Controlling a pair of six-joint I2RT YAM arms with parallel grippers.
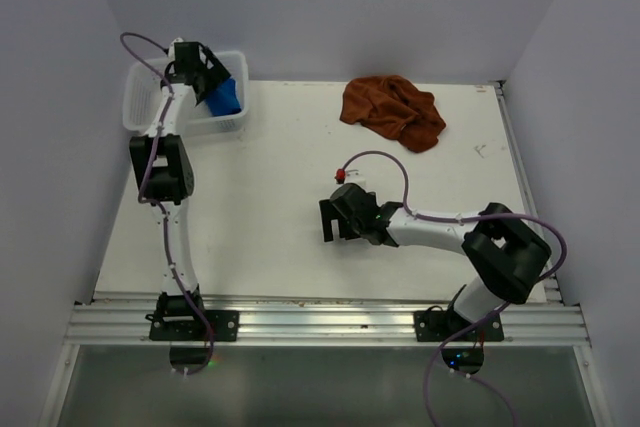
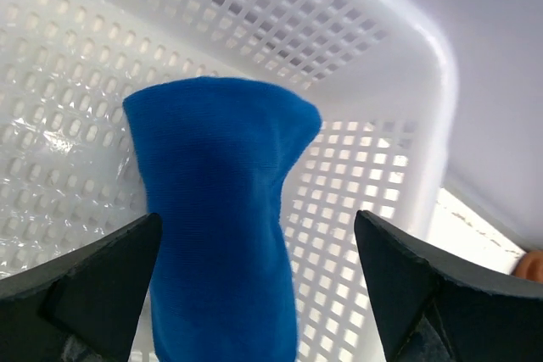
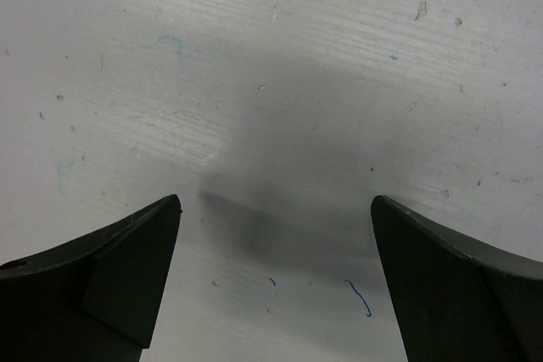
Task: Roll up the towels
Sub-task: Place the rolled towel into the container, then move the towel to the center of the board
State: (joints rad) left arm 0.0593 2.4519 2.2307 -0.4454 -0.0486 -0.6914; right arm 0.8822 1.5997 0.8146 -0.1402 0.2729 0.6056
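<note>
Left pincer [image 2: 257, 235] is spread wide inside the white basket [image 2: 382, 57]. Rolled blue towel [image 2: 221, 209] stands between its fingers with a clear gap on one side, so not pinched. Right pincer [image 1: 337, 219] is also spread and empty, hovering over bare surface [image 1: 270, 197]. Brown towel [image 1: 392, 112] lies crumpled well apart from it, off to its side rather than ahead of its tips. Blue roll looks done. Next: back the left pincer out without tipping the roll, swing the right one onto the brown towel, flatten it, then roll.
</note>
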